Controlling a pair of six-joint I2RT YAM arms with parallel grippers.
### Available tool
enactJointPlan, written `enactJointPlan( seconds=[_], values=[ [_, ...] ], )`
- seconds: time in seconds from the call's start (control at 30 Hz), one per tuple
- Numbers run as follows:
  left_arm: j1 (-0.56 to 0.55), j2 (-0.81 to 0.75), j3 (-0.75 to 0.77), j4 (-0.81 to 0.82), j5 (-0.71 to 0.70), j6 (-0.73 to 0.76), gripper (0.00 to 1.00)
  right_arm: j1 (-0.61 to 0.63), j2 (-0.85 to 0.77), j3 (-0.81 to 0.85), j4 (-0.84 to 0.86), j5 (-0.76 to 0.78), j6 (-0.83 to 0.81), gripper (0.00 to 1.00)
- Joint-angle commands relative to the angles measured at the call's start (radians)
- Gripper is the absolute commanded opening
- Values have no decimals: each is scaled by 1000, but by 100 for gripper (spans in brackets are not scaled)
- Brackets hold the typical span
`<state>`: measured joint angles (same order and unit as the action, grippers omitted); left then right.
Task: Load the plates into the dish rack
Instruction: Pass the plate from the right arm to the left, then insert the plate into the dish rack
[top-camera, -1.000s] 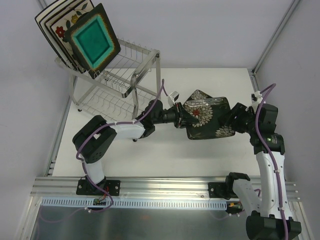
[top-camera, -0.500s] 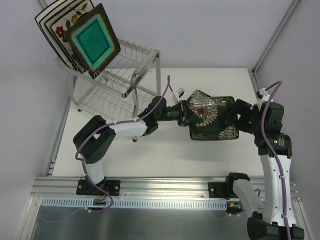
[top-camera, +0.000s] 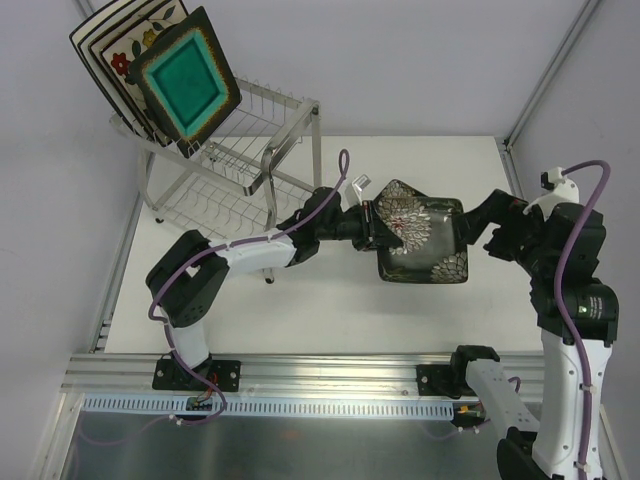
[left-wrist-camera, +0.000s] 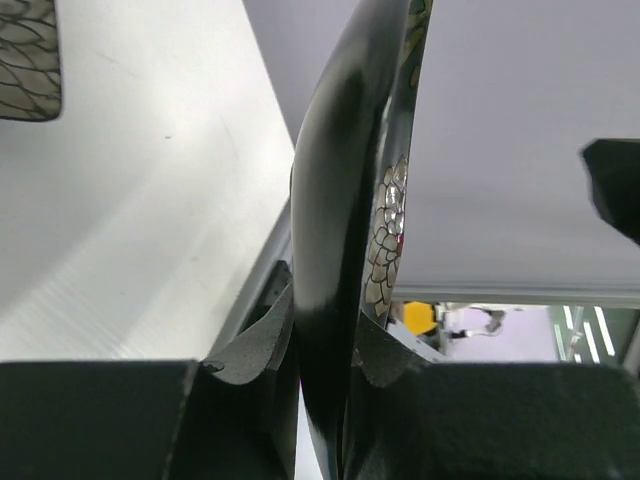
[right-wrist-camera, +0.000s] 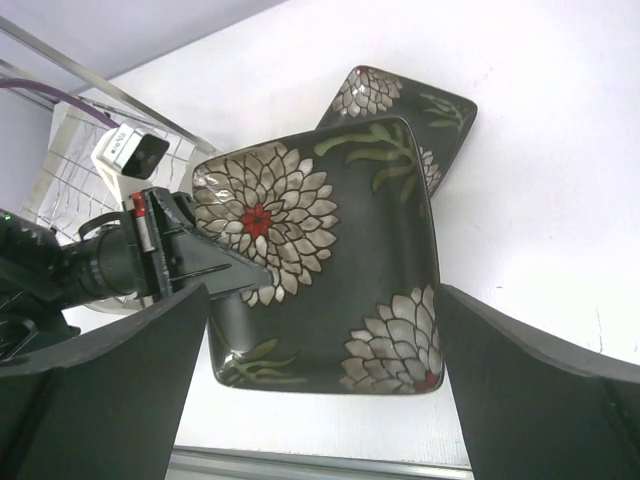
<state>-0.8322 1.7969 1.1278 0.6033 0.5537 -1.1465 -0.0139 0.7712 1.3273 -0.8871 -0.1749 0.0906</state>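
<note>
The top camera looks down from the near edge of the table (top-camera: 330, 310); both close wrist cameras share the dark flowered plate (top-camera: 425, 235) with it.

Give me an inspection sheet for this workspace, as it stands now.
Surface: white table; flat bloom plate lies on it.
Job's things: dish rack at far left, teal-centred plate and flowered cream plate standing in its top tier, more behind them; held bloom plate at mid-table.
Clutter: nothing seen.
Claws: left claw shut on the held bloom plate's left edge; right claw open, apart from its right edge.
Cables: purple cables loop along both arms.
Surroundings: grey walls; aluminium rail at near edge.
</note>
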Motion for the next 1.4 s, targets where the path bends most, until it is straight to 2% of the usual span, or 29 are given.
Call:
enactJointPlan(
  seconds=[0.0,0.27,0.67,0.87,1.07,1.37],
  values=[
    [-10,-106,105,64,-31,115,0,12,-26,62,-41,26,-22,100],
    [-24,-108,208,-83,-57,269,0,37,-67,102,-15,-6,-31,100],
    [-42,-189,337,-339,-178,617,0,66,-113,96,2,31,-55,100],
    [-42,-255,369,-350,-277,755,0,84,-171,58,-7,81,-61,100],
    [-28,-280,463,-367,-327,835,0,101,-282,-7,34,95,-68,100],
    [-1,-287,670,-413,-368,946,0,111,-361,-45,50,9,-112,100]
  ],
)
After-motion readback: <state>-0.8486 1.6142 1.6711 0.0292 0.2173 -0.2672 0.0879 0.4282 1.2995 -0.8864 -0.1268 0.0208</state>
